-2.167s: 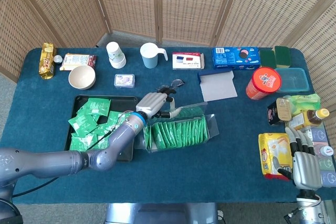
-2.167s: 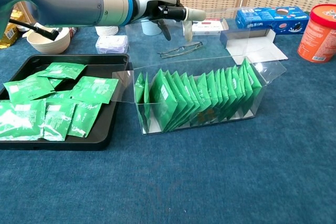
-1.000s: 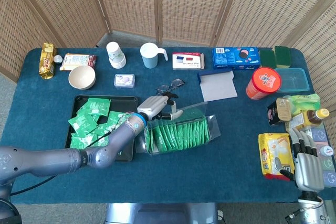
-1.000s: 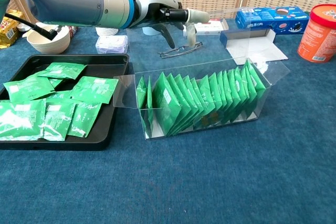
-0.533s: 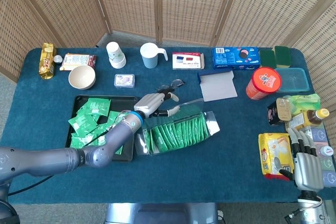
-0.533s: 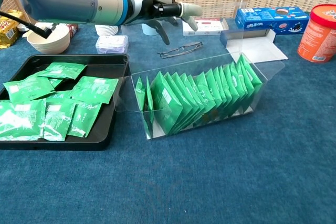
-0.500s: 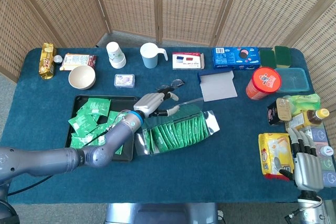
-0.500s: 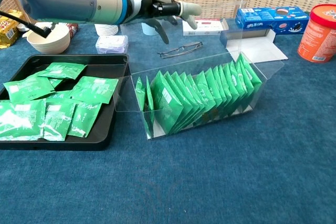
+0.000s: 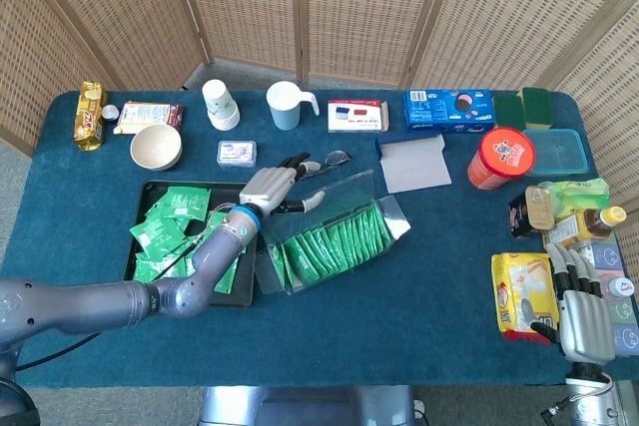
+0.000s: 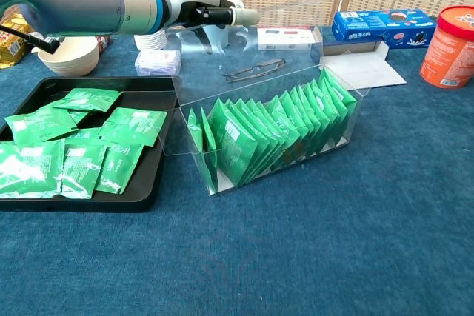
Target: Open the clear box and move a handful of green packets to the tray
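Note:
The clear box (image 9: 334,236) (image 10: 270,135) lies slanted mid-table, with a row of green packets (image 9: 329,244) (image 10: 274,125) standing inside. Its transparent lid (image 10: 259,29) is raised over the back wall. My left hand (image 9: 270,188) (image 10: 198,9) grips the lid's left edge, above the box's back left corner. The black tray (image 9: 150,190) (image 10: 152,83) sits just left of the box and holds several loose green packets (image 9: 165,231) (image 10: 67,146). My right hand (image 9: 582,318) rests at the table's front right corner, fingers spread and holding nothing.
Eyeglasses (image 9: 326,161) (image 10: 255,70) lie just behind the box. A bowl (image 9: 156,147), cups, a small tin and a folded white sheet (image 9: 412,164) sit further back. A red canister (image 9: 501,158), a blue cookie box (image 9: 449,109) and snack packs crowd the right side.
My left hand has moved left and back with the lid in its grip. The box turned with it, its right end swinging toward the back. The right hand stayed put.

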Controlling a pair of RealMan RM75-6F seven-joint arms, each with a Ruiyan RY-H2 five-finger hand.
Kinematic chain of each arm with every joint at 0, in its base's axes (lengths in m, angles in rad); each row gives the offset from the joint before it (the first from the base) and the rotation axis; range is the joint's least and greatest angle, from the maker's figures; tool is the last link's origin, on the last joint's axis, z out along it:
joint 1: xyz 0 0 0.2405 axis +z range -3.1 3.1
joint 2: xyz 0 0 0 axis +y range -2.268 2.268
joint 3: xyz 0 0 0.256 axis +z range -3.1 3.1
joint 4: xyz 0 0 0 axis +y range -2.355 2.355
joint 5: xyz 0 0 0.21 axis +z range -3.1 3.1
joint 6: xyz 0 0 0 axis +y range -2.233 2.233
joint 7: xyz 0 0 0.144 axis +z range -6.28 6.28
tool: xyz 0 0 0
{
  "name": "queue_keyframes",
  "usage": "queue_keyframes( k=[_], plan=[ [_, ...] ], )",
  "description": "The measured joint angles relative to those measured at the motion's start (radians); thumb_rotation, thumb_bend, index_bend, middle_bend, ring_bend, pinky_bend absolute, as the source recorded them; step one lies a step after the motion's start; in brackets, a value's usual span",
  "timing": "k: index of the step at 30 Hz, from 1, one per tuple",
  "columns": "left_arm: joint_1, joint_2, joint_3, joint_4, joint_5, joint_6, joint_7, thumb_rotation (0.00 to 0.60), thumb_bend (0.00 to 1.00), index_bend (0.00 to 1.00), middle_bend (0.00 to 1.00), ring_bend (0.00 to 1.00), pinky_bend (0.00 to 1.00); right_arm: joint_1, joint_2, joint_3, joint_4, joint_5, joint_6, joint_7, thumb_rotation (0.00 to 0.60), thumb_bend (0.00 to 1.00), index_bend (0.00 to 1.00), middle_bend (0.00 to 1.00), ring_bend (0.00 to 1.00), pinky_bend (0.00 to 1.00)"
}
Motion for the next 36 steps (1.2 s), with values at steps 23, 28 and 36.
queue_keyframes(
  k=[23,28,36],
  plan=[
    [-0.032,-0.117,0.107,0.157,0.010,0.185,0.422,0.469,0.30,0.02,0.00,0.00,0.18,-0.022,0.006,-0.012,-0.026,-0.017,0.032,-0.013,0.600,0.35,0.00,0.02,0.00,0.05],
    [0.003,-0.090,0.086,0.107,0.121,0.210,0.345,0.467,0.30,0.02,0.00,0.00,0.18,-0.024,0.009,-0.012,-0.028,-0.023,0.037,-0.011,0.600,0.35,0.00,0.02,0.00,0.05],
    [0.100,0.016,0.089,-0.047,0.472,0.286,0.159,0.471,0.30,0.02,0.00,0.00,0.16,-0.024,0.004,-0.014,-0.026,-0.030,0.036,-0.008,0.600,0.35,0.00,0.02,0.00,0.05]
  ],
)
